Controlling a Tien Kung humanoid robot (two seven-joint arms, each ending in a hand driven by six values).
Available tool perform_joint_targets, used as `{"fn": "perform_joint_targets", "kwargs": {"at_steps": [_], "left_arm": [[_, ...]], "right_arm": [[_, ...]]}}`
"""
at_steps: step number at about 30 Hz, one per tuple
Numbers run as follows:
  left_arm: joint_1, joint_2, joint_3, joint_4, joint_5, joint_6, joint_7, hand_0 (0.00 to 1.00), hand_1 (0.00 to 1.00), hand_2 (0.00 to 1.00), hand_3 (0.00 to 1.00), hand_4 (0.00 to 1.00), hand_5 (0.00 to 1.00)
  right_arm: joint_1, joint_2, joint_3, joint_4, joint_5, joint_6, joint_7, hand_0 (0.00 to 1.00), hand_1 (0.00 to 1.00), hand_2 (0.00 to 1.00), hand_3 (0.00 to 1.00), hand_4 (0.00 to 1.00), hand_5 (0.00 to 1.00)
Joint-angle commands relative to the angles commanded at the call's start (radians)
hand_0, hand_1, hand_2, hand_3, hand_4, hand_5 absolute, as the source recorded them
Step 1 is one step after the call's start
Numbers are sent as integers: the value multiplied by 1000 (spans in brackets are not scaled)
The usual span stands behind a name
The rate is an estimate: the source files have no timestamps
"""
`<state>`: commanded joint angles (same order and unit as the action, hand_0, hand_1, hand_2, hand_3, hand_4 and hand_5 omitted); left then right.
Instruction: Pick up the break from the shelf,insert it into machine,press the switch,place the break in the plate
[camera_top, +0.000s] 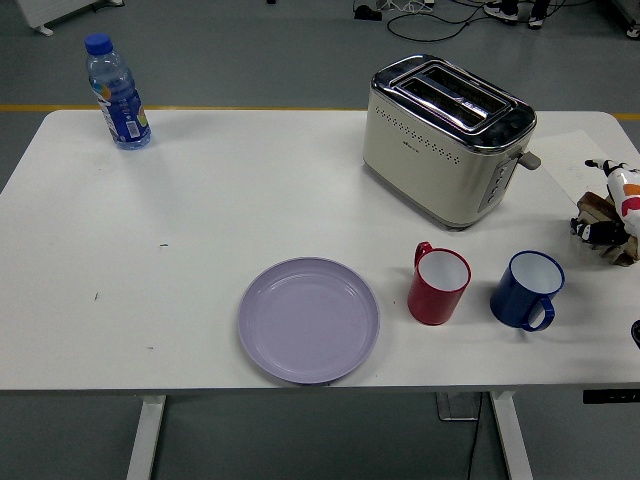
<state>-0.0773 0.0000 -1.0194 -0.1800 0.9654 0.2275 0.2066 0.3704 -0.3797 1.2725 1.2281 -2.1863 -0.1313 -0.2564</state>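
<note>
A cream and chrome toaster (447, 138) stands at the back right of the white table, both top slots empty and its lever (529, 159) on the right end. A lilac plate (308, 319) lies empty near the front edge. At the far right edge a small wooden rack (603, 228) is mostly cut off by the picture. My right hand (612, 205) is down on it, only partly in view. I cannot make out any bread, as the hand and the frame edge hide it. The left arm is out of view.
A red mug (438, 284) and a blue mug (527, 290) stand side by side in front of the toaster, between plate and rack. A water bottle (117, 93) stands at the back left. A sheet of paper (575, 158) lies behind the rack.
</note>
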Motion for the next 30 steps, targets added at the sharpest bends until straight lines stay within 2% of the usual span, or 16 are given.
{"fn": "perform_joint_targets", "kwargs": {"at_steps": [1,6,7,12,13,18,19,21,25,26,30], "left_arm": [[0,0,0,0,0,0,0,630,494,515,525,274,836],[0,0,5,0,-4,1,1,630,494,515,525,274,836],[0,0,5,0,-4,1,1,630,494,514,524,274,836],[2,0,3,0,4,0,4,630,494,514,524,274,836],[2,0,1,0,8,0,5,630,492,511,525,274,836],[5,0,-5,0,17,0,7,630,492,511,525,274,836],[6,0,-6,0,19,0,7,630,491,510,525,274,836],[7,0,-5,0,19,0,8,630,491,510,525,274,836],[10,0,-6,0,25,0,10,630,491,510,525,274,836],[10,0,-6,0,26,-1,10,630,490,509,525,273,836],[11,0,-6,0,28,-1,11,630,490,509,525,273,836]], "right_arm": [[4,1,0,-6,-3,4,-4,880,797,838,812,845,133],[18,7,-1,-33,-10,23,-12,880,797,838,812,845,133],[20,8,-1,-39,-12,24,-13,831,765,799,784,836,132],[29,10,0,-60,-24,27,-30,831,765,799,784,836,132],[30,10,2,-63,-26,27,-35,696,686,684,707,782,111],[32,7,5,-67,-32,17,-42,696,686,684,707,782,111],[33,6,5,-67,-34,14,-44,632,643,622,687,766,116],[34,6,4,-69,-38,16,-48,632,643,622,687,766,116],[40,7,-3,-75,-51,35,-60,632,643,622,687,766,116],[42,7,-5,-76,-53,38,-62,586,612,598,676,756,117],[56,5,-21,-85,-66,62,-76,586,612,598,676,756,117]]}}
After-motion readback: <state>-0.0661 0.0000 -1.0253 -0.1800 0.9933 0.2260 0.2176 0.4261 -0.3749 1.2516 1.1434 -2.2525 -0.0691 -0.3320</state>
